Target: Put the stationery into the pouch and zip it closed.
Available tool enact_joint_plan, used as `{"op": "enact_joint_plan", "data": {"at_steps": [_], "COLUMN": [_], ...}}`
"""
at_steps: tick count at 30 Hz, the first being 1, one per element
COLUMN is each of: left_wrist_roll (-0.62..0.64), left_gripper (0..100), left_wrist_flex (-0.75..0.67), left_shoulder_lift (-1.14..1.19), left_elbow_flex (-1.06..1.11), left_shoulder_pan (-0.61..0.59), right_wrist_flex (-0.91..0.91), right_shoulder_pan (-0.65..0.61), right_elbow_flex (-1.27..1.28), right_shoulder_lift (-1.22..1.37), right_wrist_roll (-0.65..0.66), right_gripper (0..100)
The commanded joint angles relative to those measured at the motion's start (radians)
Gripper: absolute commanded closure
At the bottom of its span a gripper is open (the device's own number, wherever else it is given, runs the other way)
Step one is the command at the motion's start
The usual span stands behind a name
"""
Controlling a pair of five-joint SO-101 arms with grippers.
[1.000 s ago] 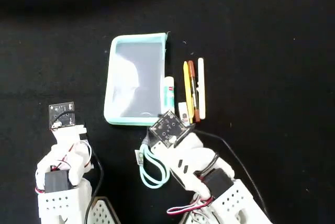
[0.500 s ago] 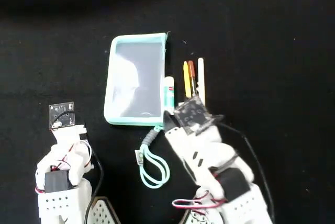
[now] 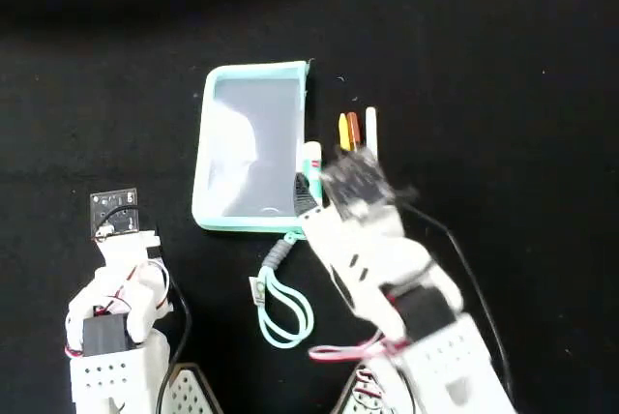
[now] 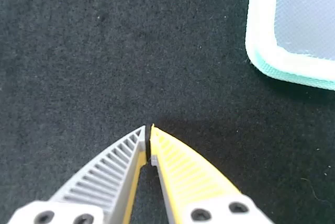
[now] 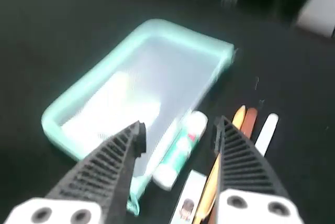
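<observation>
A mint pouch [image 3: 250,148] with a clear window lies flat mid-table, its cord loop [image 3: 282,310] trailing toward the arms. Beside it lie a glue stick [image 3: 311,164] and yellow [image 3: 343,131], brown [image 3: 353,128] and white [image 3: 370,130] pens. My right arm [image 3: 372,245] hangs over the near ends of these. Its gripper [image 5: 179,128] is open above the glue stick [image 5: 178,150], with an eraser [image 5: 186,204] and the pens [image 5: 251,118] close by. My left gripper [image 4: 148,130] is shut and empty over bare cloth, short of the pouch's corner [image 4: 293,30].
Black cloth [image 3: 503,95] covers the whole table. My left arm [image 3: 118,283] rests at the near left, away from the pouch. Cables and equipment sit beyond the far edge.
My right arm has swung from the pouch's near end and cord loop to the right and farther out, over the glue stick and pens. The left arm has kept still.
</observation>
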Motion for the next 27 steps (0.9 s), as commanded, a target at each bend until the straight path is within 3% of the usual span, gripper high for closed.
{"op": "enact_joint_plan", "data": {"at_steps": [1, 7, 15, 21, 27], "left_wrist_roll": [0.003, 0.003, 0.003, 0.003, 0.003], "left_gripper": [97, 97, 97, 97, 97], "left_wrist_flex": [0.012, 0.012, 0.012, 0.012, 0.012], "left_shoulder_lift": [-0.009, -0.009, -0.009, -0.009, -0.009], "left_elbow_flex": [0.016, 0.016, 0.016, 0.016, 0.016], "left_shoulder_pan": [-0.008, -0.008, -0.008, -0.008, -0.008], "right_wrist_flex": [-0.034, -0.034, -0.109, -0.135, 0.006], "right_shoulder_pan": [0.005, -0.057, -0.226, -0.219, -0.212], "right_elbow_flex": [-0.088, -0.143, -0.148, -0.186, -0.302], "right_shoulder_lift": [0.222, 0.486, 0.657, 0.805, 0.891], "right_wrist_roll": [-0.066, -0.213, -0.226, -0.226, -0.221], "right_gripper": [77.5, 77.3, 77.3, 77.3, 77.3]}}
